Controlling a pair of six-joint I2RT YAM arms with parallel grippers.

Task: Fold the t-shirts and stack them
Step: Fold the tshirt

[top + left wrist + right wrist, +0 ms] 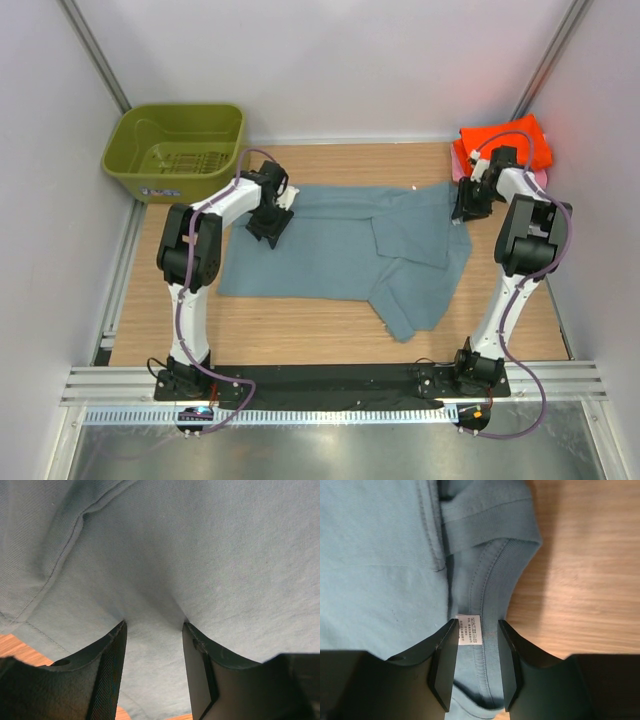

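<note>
A large dusty blue-grey t-shirt (340,250) lies spread on the wooden table, with one part folded over at its right half. My left gripper (270,225) is open, its tips pressed down into the cloth (200,555) near the shirt's far left edge (154,625). My right gripper (465,212) is open and straddles the shirt's collar (490,580) and white label (469,629), with the gripper (477,630) low over them. A folded orange t-shirt (505,140) lies at the back right on a pink one (458,172).
An olive-green plastic basket (175,150) stands at the back left corner. Bare wooden table (300,335) shows in front of the shirt and to the right of the collar (585,580). White walls close in the sides and back.
</note>
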